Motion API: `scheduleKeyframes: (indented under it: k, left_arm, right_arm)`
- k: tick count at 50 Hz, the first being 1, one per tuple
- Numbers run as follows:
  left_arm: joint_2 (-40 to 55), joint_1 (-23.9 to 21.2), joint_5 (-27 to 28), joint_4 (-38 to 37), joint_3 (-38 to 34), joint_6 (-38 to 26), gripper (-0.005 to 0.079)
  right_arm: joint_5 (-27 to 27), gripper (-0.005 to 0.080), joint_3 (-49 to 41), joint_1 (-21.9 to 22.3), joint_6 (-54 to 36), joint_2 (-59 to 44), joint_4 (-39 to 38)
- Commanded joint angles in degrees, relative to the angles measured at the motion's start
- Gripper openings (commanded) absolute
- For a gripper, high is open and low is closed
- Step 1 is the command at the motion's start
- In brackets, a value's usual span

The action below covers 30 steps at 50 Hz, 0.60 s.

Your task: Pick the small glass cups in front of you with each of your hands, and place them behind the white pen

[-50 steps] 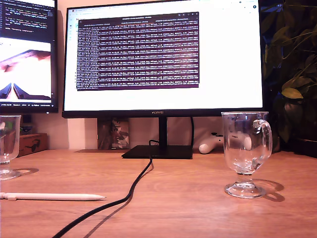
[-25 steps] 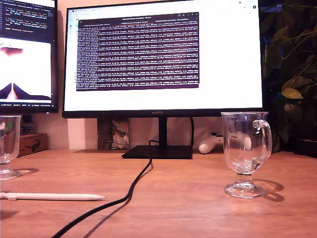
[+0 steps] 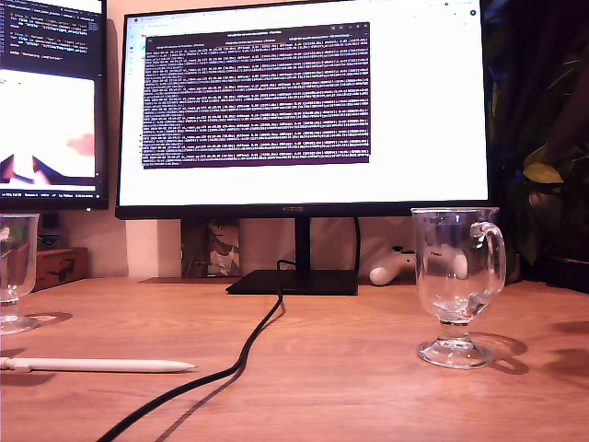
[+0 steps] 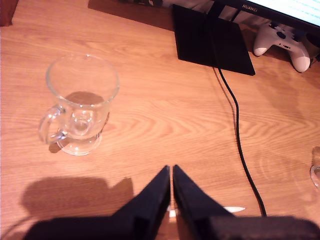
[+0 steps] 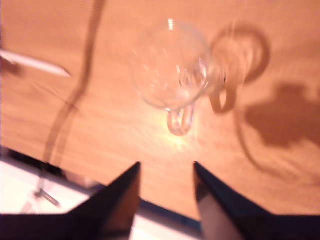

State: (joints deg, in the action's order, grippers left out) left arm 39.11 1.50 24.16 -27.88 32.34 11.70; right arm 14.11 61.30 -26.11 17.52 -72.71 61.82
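Note:
Two small glass cups stand on the wooden table: one at the exterior view's right [image 3: 457, 285], one cut off at its left edge [image 3: 13, 272]. The white pen [image 3: 97, 366] lies in front of the left cup, tip toward the black cable. Neither gripper shows in the exterior view. My first gripper [image 4: 171, 172] is shut and empty, hovering over the pen tip [image 4: 233, 209], apart from the handled cup [image 4: 80, 102]. My second gripper [image 5: 166, 166] is open above the other cup [image 5: 170, 65], whose handle points toward it, with the pen [image 5: 35, 62] off to one side.
A black cable [image 3: 241, 354] runs from the monitor stand [image 3: 294, 281] across the table between pen and right cup. A white game controller [image 4: 282, 40] lies behind. A plant [image 3: 543, 138] fills the exterior view's right; a wooden box [image 3: 60, 267] sits at back left.
Cups, pen and cable have not moved. New faint shadows fall on the table at both side edges of the exterior view, and the plant has darkened.

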Motion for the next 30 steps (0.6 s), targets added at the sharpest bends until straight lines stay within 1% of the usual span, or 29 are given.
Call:
scheduleKeyframes:
  k: [1,11,21,30]
  left_arm:
    - [0.26,-0.17,0.31,0.66,0.02,-1.44,-0.0019]
    - [0.26,-0.17,0.31,0.7,0.02,-2.34,-0.0019]
    - [0.26,-0.17,0.31,1.2,0.02,-2.36,-0.0019]
    - [0.26,-0.17,0.31,2.73,0.04,-2.34,-0.0019]
  right_arm:
    - [-0.66,0.0428,0.61,-0.74,-0.15,-2.47,0.28]
    - [-2.86,0.0427,0.66,-1.22,0.04,-7.28,-1.55]
    - [-4.17,0.0404,0.66,-1.25,0.02,-7.72,-5.81]
    - [-4.22,0.0404,0.66,-1.25,-0.02,-8.96,-6.82]
